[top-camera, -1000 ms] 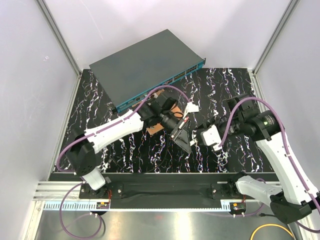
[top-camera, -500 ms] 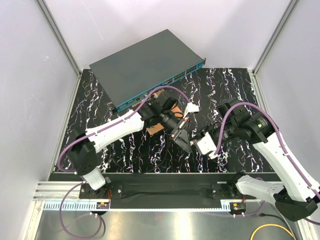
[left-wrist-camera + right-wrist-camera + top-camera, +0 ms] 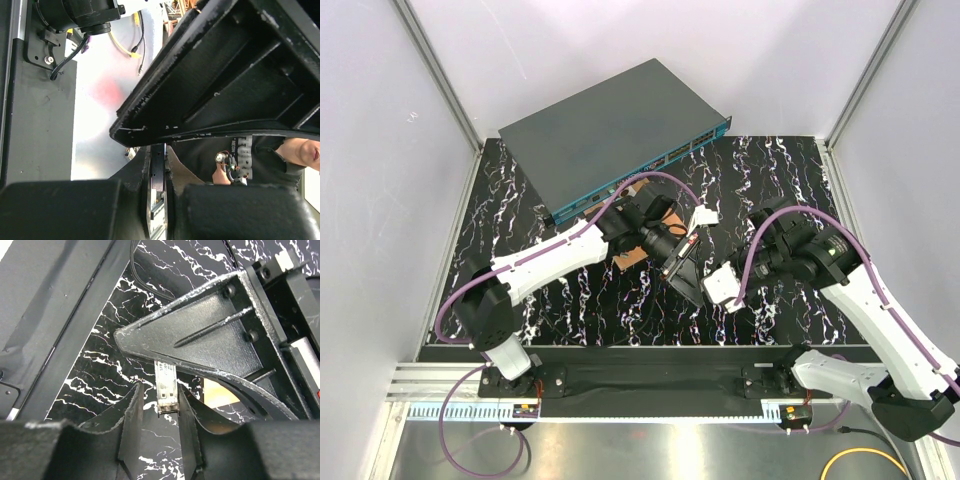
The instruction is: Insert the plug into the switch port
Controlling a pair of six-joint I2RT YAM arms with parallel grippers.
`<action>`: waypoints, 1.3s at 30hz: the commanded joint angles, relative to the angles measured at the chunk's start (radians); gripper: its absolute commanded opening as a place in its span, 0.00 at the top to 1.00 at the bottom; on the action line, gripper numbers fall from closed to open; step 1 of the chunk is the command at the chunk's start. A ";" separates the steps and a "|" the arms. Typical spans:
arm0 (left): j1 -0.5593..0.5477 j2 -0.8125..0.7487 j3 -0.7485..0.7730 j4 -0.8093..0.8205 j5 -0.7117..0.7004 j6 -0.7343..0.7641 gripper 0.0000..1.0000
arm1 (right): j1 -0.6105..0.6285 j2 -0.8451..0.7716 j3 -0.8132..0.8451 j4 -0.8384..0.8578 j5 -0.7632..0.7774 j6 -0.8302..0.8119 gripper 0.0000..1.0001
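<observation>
Plug (image 3: 165,386): small silvery module with a pale label on its flat side, print too fine to read. It sits clamped in the left claw (image 3: 157,200), whose fingers are pressed together on it so that only its end shows. It is in the air above the middle of the surface, well apart from the switch (image 3: 605,125). Right claw (image 3: 159,396) straddles the plug's free end, jaws apart; a sliver of mat shows on the left side, the gap on the other side is tighter, and contact cannot be told. The switch lies skewed at the far edge of the black white-veined mat (image 3: 570,300), its back corner running out past the mat's far edge. Its narrow teal front (image 3: 650,170) faces the arms; ports show as small rows, any lettering too small to read. A copper-brown board (image 3: 628,260) lies flat just near of the teal front, partly under the left arm. Bare mat shows between the teal front and the two claws on the right side. Pale walls with metal rails (image 3: 440,80) close in left and right. In the left wrist view a person's dark shirt (image 3: 250,155) shows pale lettering, blurred.
</observation>
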State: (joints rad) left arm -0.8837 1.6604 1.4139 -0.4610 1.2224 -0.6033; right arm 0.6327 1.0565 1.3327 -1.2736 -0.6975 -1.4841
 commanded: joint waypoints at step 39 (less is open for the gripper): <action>0.831 -0.428 0.215 0.269 -0.483 0.030 0.01 | 0.044 0.137 0.115 0.461 0.403 1.077 1.00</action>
State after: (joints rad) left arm -0.1837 1.3853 1.6764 -0.4068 0.8482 -0.4774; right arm 0.6704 1.1259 1.3495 -0.8886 -0.4179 -0.6319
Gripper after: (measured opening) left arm 0.987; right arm 0.182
